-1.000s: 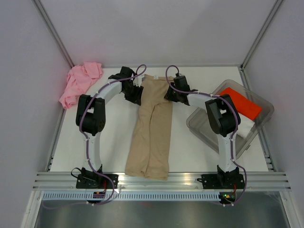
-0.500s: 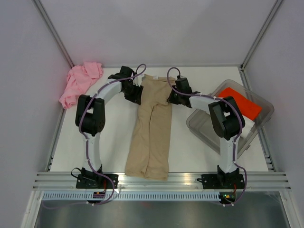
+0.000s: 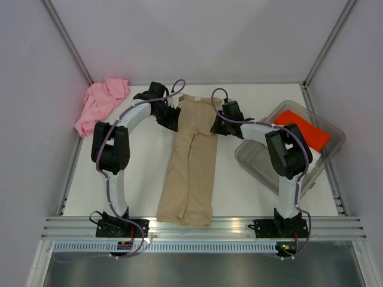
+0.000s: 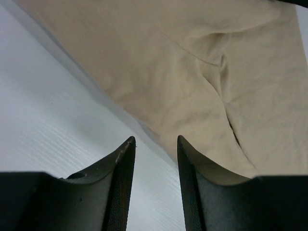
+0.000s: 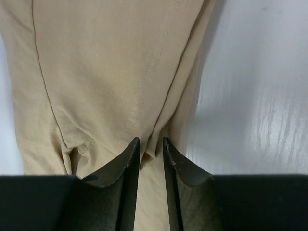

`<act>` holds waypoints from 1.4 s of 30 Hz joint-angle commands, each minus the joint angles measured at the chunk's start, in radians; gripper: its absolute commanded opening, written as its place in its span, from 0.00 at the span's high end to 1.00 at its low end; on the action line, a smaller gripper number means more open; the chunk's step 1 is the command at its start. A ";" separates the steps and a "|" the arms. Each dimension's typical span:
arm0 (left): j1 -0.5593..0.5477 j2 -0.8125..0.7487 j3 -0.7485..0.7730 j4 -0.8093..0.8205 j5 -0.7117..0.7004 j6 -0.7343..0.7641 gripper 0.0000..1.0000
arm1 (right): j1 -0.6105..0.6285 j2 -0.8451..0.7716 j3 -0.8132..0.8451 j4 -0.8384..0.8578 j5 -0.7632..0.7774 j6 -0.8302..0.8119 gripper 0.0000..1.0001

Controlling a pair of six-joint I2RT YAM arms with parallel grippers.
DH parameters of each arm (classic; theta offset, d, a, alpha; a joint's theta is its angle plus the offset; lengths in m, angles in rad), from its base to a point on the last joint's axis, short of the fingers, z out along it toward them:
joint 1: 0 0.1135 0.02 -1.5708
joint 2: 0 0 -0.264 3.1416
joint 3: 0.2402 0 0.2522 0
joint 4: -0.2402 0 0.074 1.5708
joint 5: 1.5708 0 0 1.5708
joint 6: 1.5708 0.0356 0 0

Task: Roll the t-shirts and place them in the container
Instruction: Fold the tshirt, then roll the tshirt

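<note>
The tan-beige t-shirt [image 3: 191, 161] lies on the white table as a long narrow strip with its sides folded in; it also shows in the left wrist view [image 4: 216, 72] and the right wrist view [image 5: 96, 62]. My left gripper [image 3: 170, 116] is open and empty [image 4: 156, 142], just off the shirt's upper left edge, over bare table. My right gripper [image 3: 218, 125] is at the shirt's upper right edge, its jaws nearly closed on a fold of the fabric [image 5: 150, 142]. The light pink t-shirt [image 3: 102, 104] lies crumpled at the far left corner.
A clear plastic tub [image 3: 248, 156] stands at the right and holds the red t-shirt [image 3: 302, 128] and the white t-shirt [image 3: 308, 156]. Grey walls close in the table on three sides. A metal rail runs along the near edge.
My right gripper has moved a little toward me along the shirt's right edge. My left gripper has risen slightly, just off the shirt's left edge.
</note>
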 commanded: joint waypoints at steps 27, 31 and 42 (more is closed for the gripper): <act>-0.267 -1.492 -1.162 -0.436 0.202 1.336 0.43 | 1.006 -0.858 -0.517 -0.558 0.027 -1.214 0.54; -0.269 -1.583 -1.249 -0.397 0.264 1.505 0.34 | 1.075 -0.817 -0.587 -0.449 0.048 -1.249 0.54; -0.348 -1.283 -1.253 -0.250 0.249 1.449 0.30 | 1.098 -0.805 -0.670 -0.294 0.080 -1.326 0.48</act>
